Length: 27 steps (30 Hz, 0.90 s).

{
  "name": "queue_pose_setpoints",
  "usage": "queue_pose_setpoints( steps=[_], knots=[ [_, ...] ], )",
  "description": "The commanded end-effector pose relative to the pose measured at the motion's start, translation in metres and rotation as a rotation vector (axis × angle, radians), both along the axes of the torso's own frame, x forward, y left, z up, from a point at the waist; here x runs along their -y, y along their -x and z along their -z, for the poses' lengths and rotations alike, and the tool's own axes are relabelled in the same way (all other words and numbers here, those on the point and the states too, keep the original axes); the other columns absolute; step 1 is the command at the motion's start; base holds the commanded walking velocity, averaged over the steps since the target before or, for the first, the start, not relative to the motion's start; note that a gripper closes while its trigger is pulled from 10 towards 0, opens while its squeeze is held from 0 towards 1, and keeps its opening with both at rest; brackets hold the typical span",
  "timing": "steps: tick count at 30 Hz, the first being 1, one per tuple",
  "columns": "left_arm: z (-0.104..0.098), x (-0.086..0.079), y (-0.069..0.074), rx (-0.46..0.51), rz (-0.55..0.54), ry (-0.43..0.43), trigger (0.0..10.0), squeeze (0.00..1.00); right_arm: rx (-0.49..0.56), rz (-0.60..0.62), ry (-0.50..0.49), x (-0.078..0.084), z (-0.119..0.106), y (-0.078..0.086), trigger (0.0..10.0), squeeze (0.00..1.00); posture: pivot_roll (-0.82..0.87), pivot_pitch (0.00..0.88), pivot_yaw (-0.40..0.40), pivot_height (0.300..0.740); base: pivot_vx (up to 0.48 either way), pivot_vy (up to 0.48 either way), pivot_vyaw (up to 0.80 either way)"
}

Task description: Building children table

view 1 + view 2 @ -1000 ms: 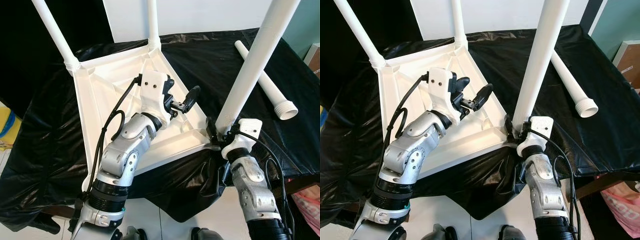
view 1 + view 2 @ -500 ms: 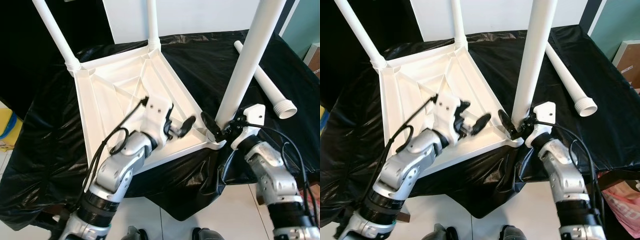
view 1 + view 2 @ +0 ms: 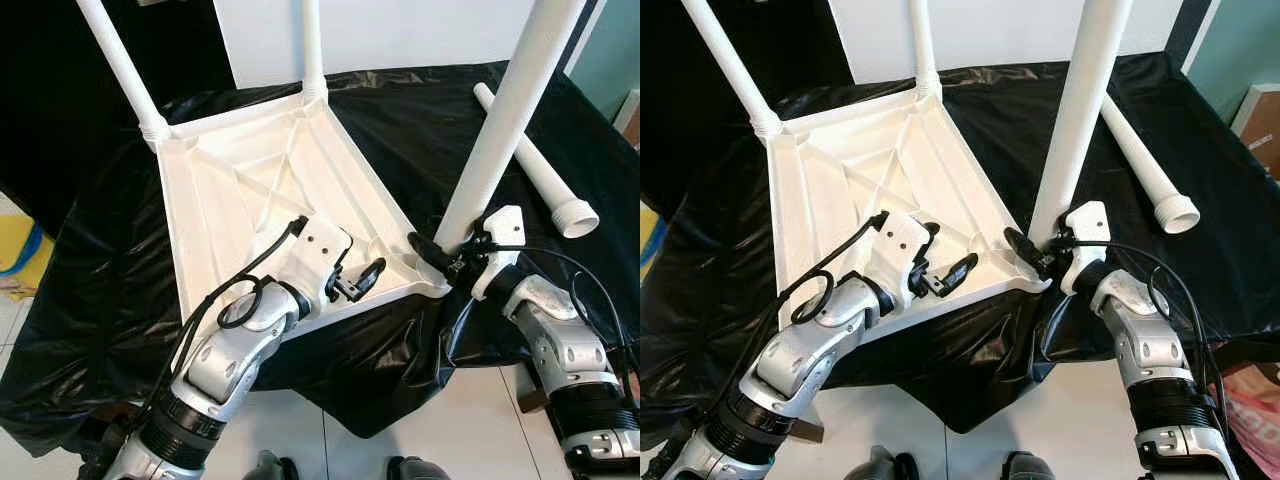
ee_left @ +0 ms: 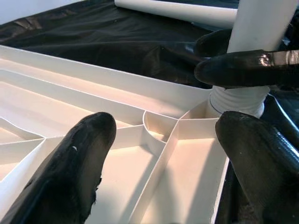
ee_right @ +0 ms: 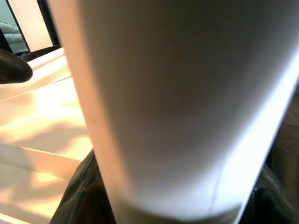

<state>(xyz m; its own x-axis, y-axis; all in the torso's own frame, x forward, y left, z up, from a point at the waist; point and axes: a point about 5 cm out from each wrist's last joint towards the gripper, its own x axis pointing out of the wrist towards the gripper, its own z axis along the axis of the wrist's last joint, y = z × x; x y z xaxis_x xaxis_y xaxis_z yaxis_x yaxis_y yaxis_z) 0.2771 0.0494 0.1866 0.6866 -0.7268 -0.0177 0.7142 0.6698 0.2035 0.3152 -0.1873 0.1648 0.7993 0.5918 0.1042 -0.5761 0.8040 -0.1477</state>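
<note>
The white children's table point(image 3: 260, 190) lies upside down on a tabletop draped in black plastic sheet point(image 3: 90, 290), its ribbed underside facing up so that the leg sockets at the corners can be reached. Two legs already stand in the far corners, a third leg point(image 3: 505, 120) rises from the near right corner, and a fourth, loose leg point(image 3: 535, 165) lies on the sheet to the right, its threaded end toward the robot. The right gripper point(image 3: 447, 262) sits low at the base of the third leg, its jaws set around the leg just above the threaded collar; the right wrist view has the leg pressed between the two fingers, so it looks like a hold for turning the leg into its socket. The left gripper point(image 3: 358, 282) hovers over the near edge of the table, jaws spread wide and holding nothing, probably placed there to steady the frame against the twisting. From this, the third leg is likely being tightened, with the last corner, nearest the robot's left, still without a leg.
</note>
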Motion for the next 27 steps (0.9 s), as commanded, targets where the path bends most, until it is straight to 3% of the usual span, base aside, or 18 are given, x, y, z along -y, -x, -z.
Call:
queue_pose_setpoints(
  steps=[1, 6, 8, 9, 14, 19, 27],
  knots=[
    [0.006, 0.007, 0.011, -0.026, 0.253, -0.063, 10.0, 0.00, -0.085, 0.034, -0.018, 0.006, 0.018, 0.002, 0.0, 0.00, -0.13, 0.116, 0.065, 0.740, 0.000, 0.000, 0.00],
    [0.008, 0.002, 0.009, -0.016, 0.214, -0.072, 10.0, 0.00, -0.116, 0.169, -0.056, 0.008, 0.028, 0.001, 0.0, 0.00, -0.13, 0.129, 0.054, 0.740, 0.000, 0.000, 0.00],
    [0.008, 0.002, 0.009, -0.016, 0.214, -0.072, 10.0, 0.00, -0.116, 0.169, -0.056, 0.008, 0.028, 0.001, 0.0, 0.00, -0.13, 0.129, 0.054, 0.740, 0.000, 0.000, 0.00],
    [0.009, 0.001, 0.009, -0.021, 0.193, -0.065, 10.0, 0.00, -0.125, 0.271, -0.058, 0.007, 0.034, 0.001, 10.0, 0.00, -0.13, 0.137, 0.051, 0.740, 0.000, 0.000, 0.00],
    [0.010, 0.000, 0.010, -0.031, 0.169, -0.051, 10.0, 0.00, -0.141, 0.393, -0.071, 0.002, 0.040, 0.003, 10.0, 0.00, -0.13, 0.150, 0.048, 0.740, 0.000, 0.000, 0.00],
    [0.015, -0.001, 0.015, -0.052, 0.121, -0.031, 10.0, 0.00, -0.228, 0.676, -0.162, -0.012, 0.056, 0.011, 10.0, 0.00, -0.12, 0.184, 0.034, 0.740, 0.000, 0.000, 0.00],
    [0.015, -0.002, 0.017, -0.063, 0.109, -0.019, 10.0, 0.00, -0.228, 0.820, -0.235, -0.027, 0.057, 0.016, 10.0, 0.00, -0.12, 0.205, 0.030, 0.740, 0.000, 0.000, 0.00]
  ],
)
